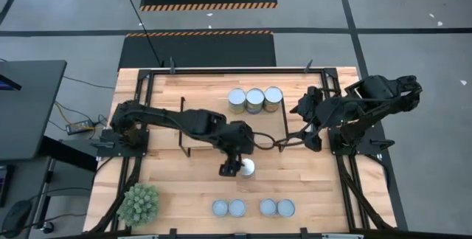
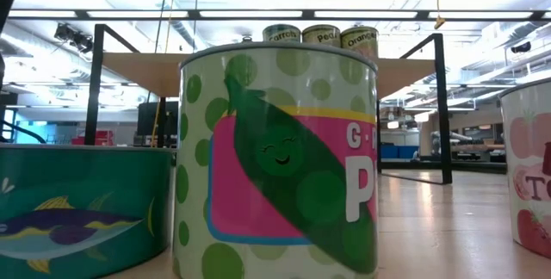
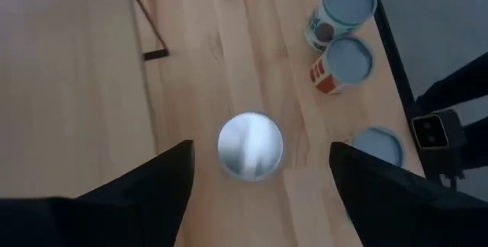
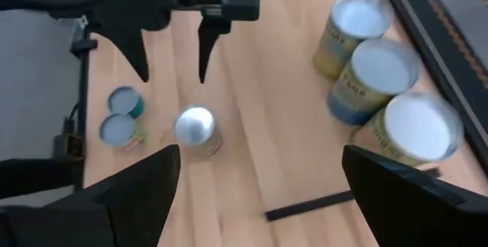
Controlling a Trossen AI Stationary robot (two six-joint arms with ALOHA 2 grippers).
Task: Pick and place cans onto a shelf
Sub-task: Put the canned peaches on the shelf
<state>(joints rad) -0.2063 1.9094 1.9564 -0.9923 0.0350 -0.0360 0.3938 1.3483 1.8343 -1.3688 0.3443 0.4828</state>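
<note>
Closest to my low camera stands a pea can (image 2: pixel 280 158) with green dots and a pink label, filling most of that view, with a teal fish can (image 2: pixel 82 206) on one side and a tomato can (image 2: pixel 529 171) on the other. They belong to the row of four bluish-topped cans (image 1: pixel 253 208) near the table's front edge.

My left fingers (image 3: pixel 152 194) are spread apart and grasp nothing. Between them, below the wrist camera, I see a silver-topped can (image 3: pixel 250 145) standing upright on the table (image 1: pixel 324 187), with bare wood on either side of it. From above, the left gripper (image 1: pixel 234 168) hangs over this can (image 1: pixel 247 167) near the middle of the table, in front of the shelf. Whether a fingertip touches the can I cannot tell.

My right fingers (image 4: pixel 137 194) are also released and wide, holding nothing. The right gripper (image 1: pixel 304 110) waits near the table's right edge, just beside the shelf's right end, looking across at the left gripper (image 4: pixel 174 52) and the lone can (image 4: pixel 197 130).

The shelf (image 1: pixel 214 102), a light board on black rod legs, sits toward the table's back edge. Three silver-topped cans (image 1: pixel 254 99) stand on it in a touching row at its right end; the low view shows them up on the board (image 2: pixel 320 35).

A spiky green plant ball (image 1: pixel 139 203) rests at the table's front-left corner.
</note>
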